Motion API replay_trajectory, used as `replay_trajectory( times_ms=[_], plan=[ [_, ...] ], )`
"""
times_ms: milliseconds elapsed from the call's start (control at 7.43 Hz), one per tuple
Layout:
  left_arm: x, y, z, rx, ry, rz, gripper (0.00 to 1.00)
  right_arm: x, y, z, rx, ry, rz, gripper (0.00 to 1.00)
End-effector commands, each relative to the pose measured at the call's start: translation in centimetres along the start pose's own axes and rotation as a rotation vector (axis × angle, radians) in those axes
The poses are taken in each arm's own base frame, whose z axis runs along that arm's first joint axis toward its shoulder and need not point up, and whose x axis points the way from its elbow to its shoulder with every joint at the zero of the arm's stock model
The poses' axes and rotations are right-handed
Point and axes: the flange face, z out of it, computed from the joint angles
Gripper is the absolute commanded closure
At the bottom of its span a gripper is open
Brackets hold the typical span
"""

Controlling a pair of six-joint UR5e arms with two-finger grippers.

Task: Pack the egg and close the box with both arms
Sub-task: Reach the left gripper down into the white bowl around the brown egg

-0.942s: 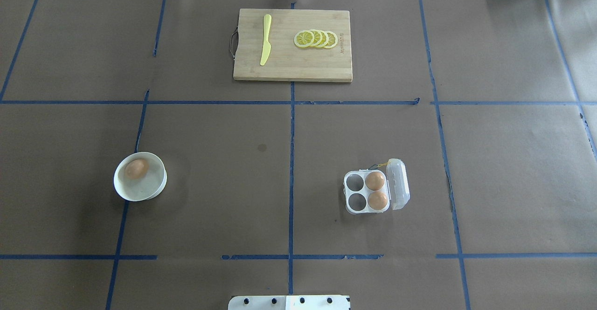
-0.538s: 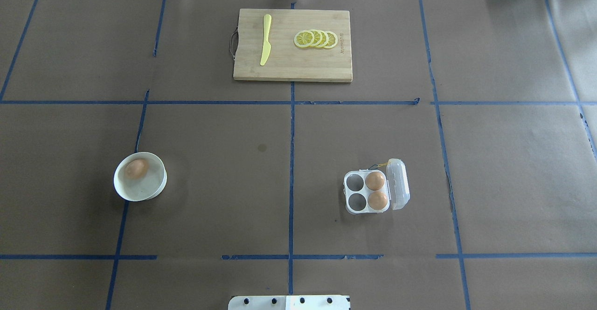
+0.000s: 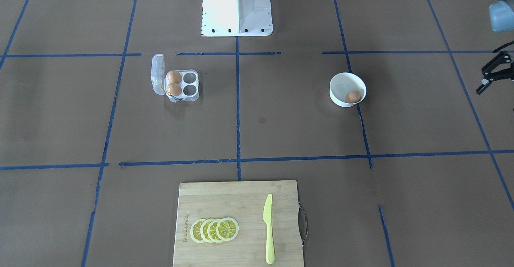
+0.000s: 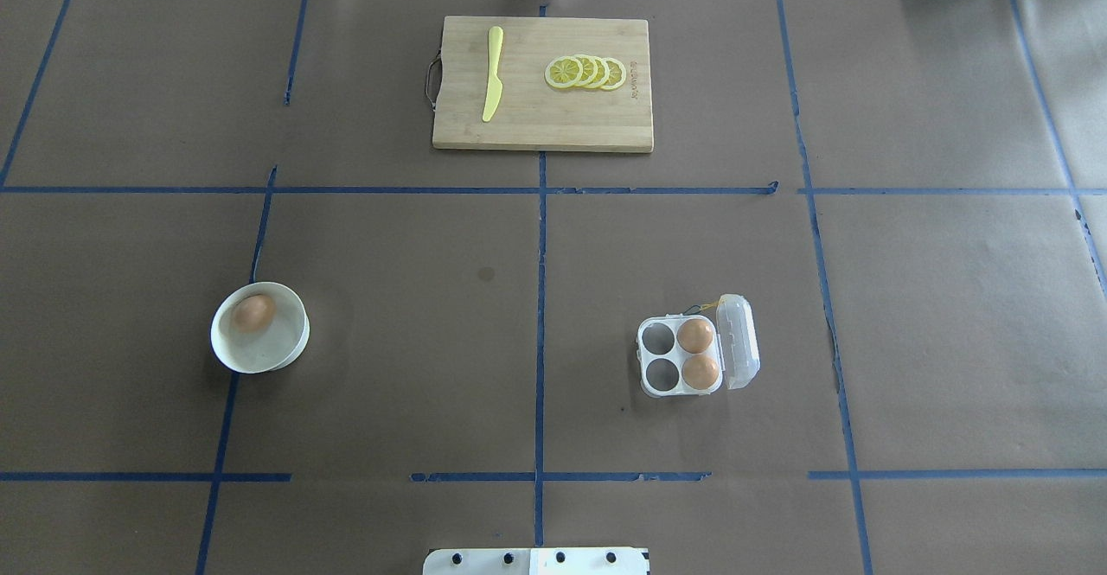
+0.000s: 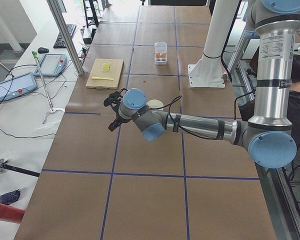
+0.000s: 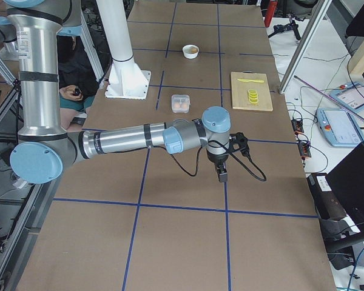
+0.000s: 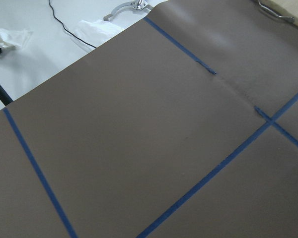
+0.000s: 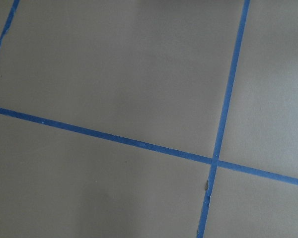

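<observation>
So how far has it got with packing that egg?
Barely begun. Two eggs already sit in the clear egg case, its lid open. Nothing is in hand: the left arm, jaws open, and the right arm hang off to the sides. Left: move the third egg from the white bowl into an empty cup, then shut the lid.

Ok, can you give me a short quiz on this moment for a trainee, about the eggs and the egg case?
1. True or false: the lid of the egg case is shut.
2. How many of the case's four cups are filled?
3. The loose egg lies in: A the case, B the white bowl, C the lid.
Key: 1 false, it stands open. 2 two. 3 B.
</observation>
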Motion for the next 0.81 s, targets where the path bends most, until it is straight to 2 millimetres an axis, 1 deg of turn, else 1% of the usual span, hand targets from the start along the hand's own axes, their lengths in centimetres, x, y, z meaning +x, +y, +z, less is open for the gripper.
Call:
replay_trajectory(
  times_ms=[0,135,269,404,673],
  plan=[
    [9.9,-1.9,4.7,0.001,0.017,-0.103,0.0,0.0,0.1,0.0,-0.001,0.0,0.002,0.0],
    [13.2,-1.9,6.3,-0.002,0.028,-0.088,0.08,0.1,0.1,0.1,-0.002,0.0,0.001,0.0],
    [15.2,-1.3,7.7,-0.027,0.06,-0.067,0.25,0.1,0.1,0.1,-0.002,0.0,0.003,0.0],
    [16.9,0.0,8.9,-0.064,0.087,-0.044,0.29,0.2,0.1,0.2,-0.004,0.002,0.003,0.0],
    [20.5,1.6,11.8,-0.095,0.092,0.004,0.28,0.2,0.1,0.2,-0.004,0.0,0.005,0.0]
  ],
)
